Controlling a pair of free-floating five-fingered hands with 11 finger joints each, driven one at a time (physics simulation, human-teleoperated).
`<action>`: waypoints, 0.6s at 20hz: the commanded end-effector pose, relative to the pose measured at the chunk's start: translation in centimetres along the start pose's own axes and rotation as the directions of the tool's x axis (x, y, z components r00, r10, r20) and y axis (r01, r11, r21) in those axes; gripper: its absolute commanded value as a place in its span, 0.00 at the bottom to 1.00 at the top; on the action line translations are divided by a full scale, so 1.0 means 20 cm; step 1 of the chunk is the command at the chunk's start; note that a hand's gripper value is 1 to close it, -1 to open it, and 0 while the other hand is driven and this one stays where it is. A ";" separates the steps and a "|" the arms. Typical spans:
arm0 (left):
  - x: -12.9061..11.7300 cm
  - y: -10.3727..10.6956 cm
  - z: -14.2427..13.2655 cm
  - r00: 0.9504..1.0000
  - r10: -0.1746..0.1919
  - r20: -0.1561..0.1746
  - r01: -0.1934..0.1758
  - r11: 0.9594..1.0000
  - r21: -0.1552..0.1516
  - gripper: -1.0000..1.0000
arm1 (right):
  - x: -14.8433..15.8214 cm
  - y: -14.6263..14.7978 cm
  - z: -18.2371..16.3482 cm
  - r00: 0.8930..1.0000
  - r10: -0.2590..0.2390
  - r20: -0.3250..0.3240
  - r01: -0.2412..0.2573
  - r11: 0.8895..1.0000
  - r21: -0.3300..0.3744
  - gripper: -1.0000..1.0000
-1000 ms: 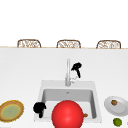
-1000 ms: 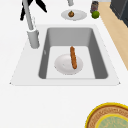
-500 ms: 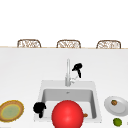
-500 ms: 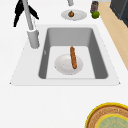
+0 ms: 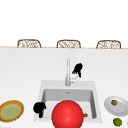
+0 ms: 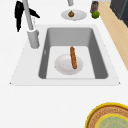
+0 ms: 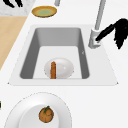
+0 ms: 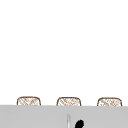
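Note:
My right hand (image 5: pixel 78 69) hovers just right of the faucet (image 5: pixel 67 72), behind the sink (image 5: pixel 42 93). Its fingers are straight, and one reaches toward the faucet's side lever (image 7: pixel 98 38). The same hand shows in the left side view (image 6: pixel 19 13), in the right side view (image 7: pixel 118 31) and in the upper view (image 8: pixel 79 123). My left hand (image 5: pixel 39 108) hangs at the sink's front left corner with relaxed fingers pointing down, holding nothing, and appears at the top left of the right side view (image 7: pixel 12 3). In the basin a brown sausage (image 6: pixel 73 57) lies across a white plate (image 6: pixel 62 66).
A big red ball (image 5: pixel 67 114) stands in front of the sink. A yellow-green plate (image 5: pixel 11 110) lies on the counter at the left. At the right are a white plate (image 5: pixel 122 106) with a brown fruit (image 5: pixel 114 102) and a lime (image 5: pixel 117 121). Three chairs stand behind the counter.

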 end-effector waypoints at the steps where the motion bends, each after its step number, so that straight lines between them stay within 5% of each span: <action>1: 0.00 0.00 0.00 1.000 0.000 0.000 0.000 1.000 0.000 0.50 | -0.08 0.09 0.01 1.000 0.004 0.001 -0.004 1.000 0.000 0.00; 4: 0.00 0.00 0.00 1.000 0.000 0.000 0.000 1.000 0.000 0.50 | -0.05 0.16 0.11 0.999 -0.004 0.045 0.005 1.000 -0.021 0.00; 8: 0.00 0.00 0.00 1.000 0.000 0.000 0.000 1.000 0.000 0.50 | -0.01 0.23 0.22 0.999 0.025 0.032 -0.022 0.996 -0.088 0.00; 12: 0.00 0.00 0.00 1.000 0.000 0.000 0.000 1.000 0.000 0.50 | 0.02 0.27 0.20 0.999 0.044 0.012 -0.043 0.996 -0.073 0.00</action>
